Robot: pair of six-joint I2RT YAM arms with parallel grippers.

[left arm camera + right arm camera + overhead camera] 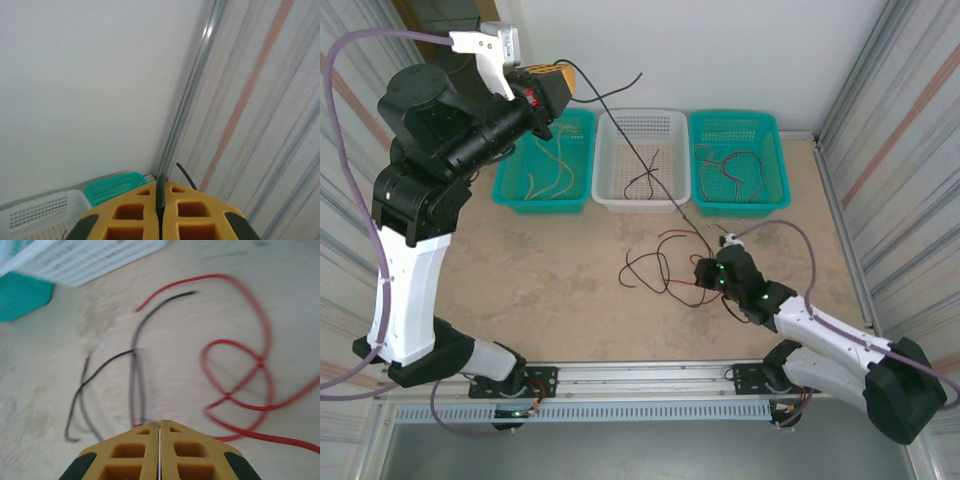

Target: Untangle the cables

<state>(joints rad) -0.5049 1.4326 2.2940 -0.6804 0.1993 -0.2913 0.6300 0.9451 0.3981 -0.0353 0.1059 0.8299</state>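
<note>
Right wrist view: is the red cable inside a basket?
No, the red cable lies looped on the table, outside the white basket.

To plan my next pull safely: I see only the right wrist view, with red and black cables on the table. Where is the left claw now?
Observer: The left claw is raised high above the left teal basket, shut on a black cable.
Operator: Where does that cable lead?
Observer: It slopes down over the white basket toward the tangle near your right claw.
Operator: What is in the teal basket?
Observer: Yellow cables lie in it.
</note>
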